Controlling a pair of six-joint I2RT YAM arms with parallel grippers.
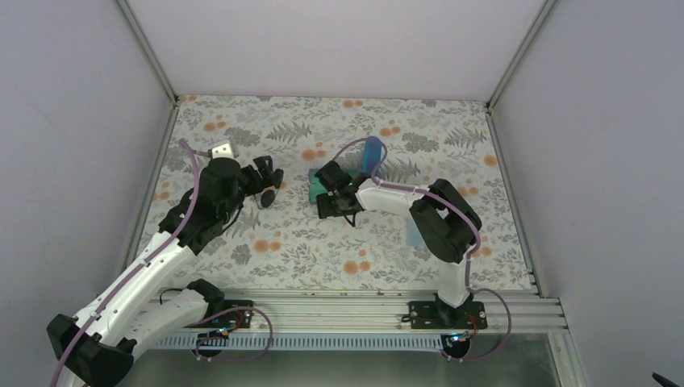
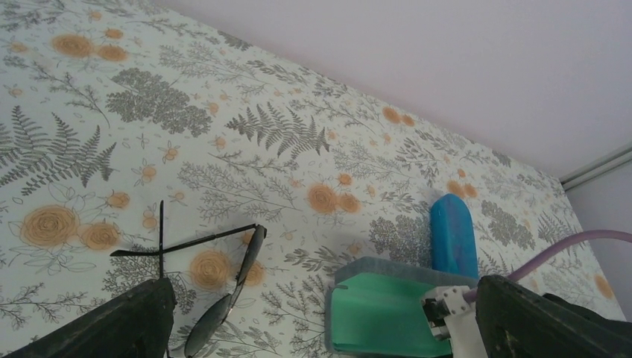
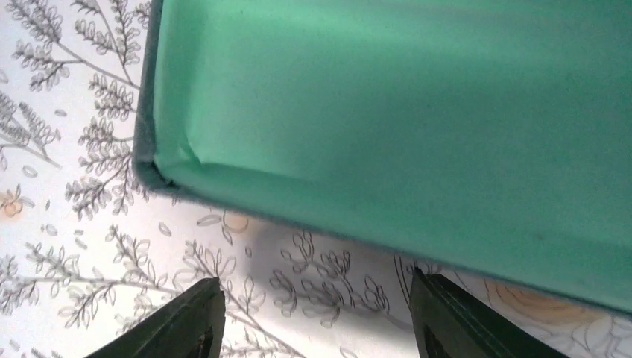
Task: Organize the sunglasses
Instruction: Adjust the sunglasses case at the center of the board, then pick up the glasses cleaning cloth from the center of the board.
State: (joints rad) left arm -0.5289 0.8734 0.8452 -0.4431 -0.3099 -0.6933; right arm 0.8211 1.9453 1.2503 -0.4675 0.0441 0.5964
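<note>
The black-framed sunglasses (image 1: 266, 197) lie on the floral table with their temples unfolded. In the left wrist view the sunglasses (image 2: 220, 297) sit just right of my left finger. My left gripper (image 1: 271, 179) is open and empty above them, and it also shows in the left wrist view (image 2: 320, 339). An open grey case with a green lining (image 1: 316, 190) lies at the middle. My right gripper (image 1: 326, 193) is open and empty at the case's near edge. In the right wrist view the gripper (image 3: 317, 317) hangs over bare table below the green lining (image 3: 410, 104). The pink-red sunglasses are out of view.
A blue oblong case (image 1: 373, 153) lies behind the grey case, and it also shows in the left wrist view (image 2: 452, 235). A pale blue cloth (image 1: 414, 232) lies beside the right arm's elbow. White walls close in the table on three sides.
</note>
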